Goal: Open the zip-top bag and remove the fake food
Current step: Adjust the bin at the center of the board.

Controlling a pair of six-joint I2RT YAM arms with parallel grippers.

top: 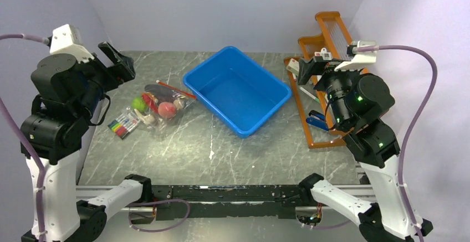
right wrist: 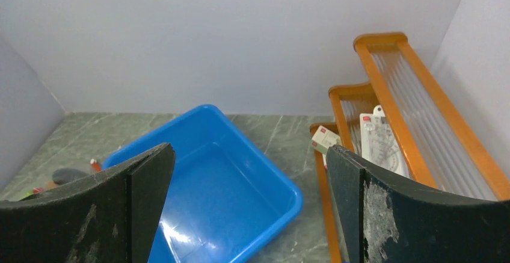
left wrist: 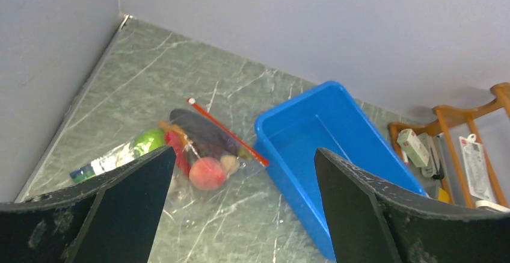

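The zip-top bag (top: 166, 104) lies flat on the table left of centre, and its red-orange zip strip (top: 176, 90) faces the blue bin. The fake food is inside it: a green ball (left wrist: 150, 141), a purple eggplant (left wrist: 201, 132), a pink-red peach (left wrist: 207, 173) and a beige bulb (left wrist: 229, 163). My left gripper (top: 119, 60) hangs open above the table's left edge, well above and to the left of the bag, with nothing between its fingers. My right gripper (top: 304, 67) is open and empty too, raised beside the rack and looking over the bin.
A blue bin (top: 244, 133) stands in the middle, right of the bag, with nothing in it. A pack of coloured markers (top: 123, 124) lies by the bag's left end. An orange wooden rack (top: 332, 37) with small items stands at the right wall.
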